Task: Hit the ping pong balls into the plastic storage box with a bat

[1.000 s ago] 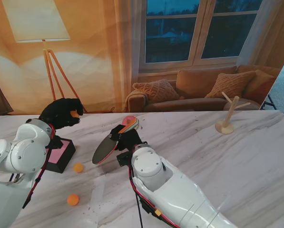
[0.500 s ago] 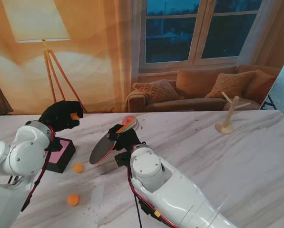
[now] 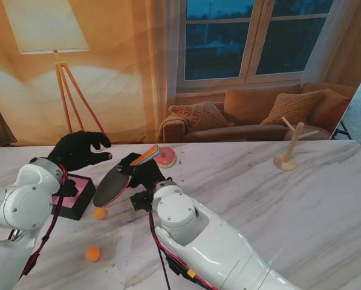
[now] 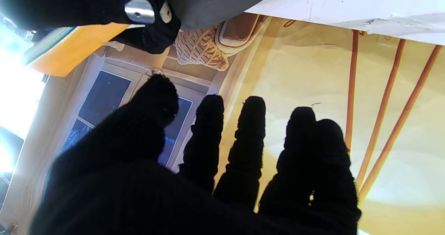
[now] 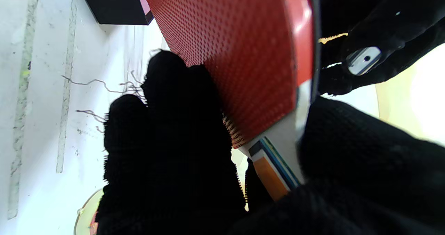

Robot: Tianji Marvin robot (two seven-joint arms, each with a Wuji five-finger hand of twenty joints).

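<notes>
My right hand [image 3: 143, 173] is shut on the bat [image 3: 110, 185], whose dark face tilts over the table and whose orange handle [image 3: 146, 156] points away from me. The right wrist view shows the bat's red pimpled face [image 5: 236, 54] held by my right hand [image 5: 174, 141]. My left hand [image 3: 80, 150] hovers above the black box with a pink inside [image 3: 77, 196], fingers spread, holding nothing; in its wrist view the left hand [image 4: 208, 176] has its two rightmost fingers together and the others apart. Two orange balls lie on the marble, one [image 3: 99, 212] beside the box and one [image 3: 93, 254] nearer to me.
A pink ring-shaped thing [image 3: 167, 157] lies just beyond the bat handle. A wooden peg stand [image 3: 287, 158] is at the far right. The table's far edge meets a printed living-room backdrop.
My left hand has let go of the orange ball it held and spread its fingers; that ball is out of sight. The bat has swung left toward the box and the left hand.
</notes>
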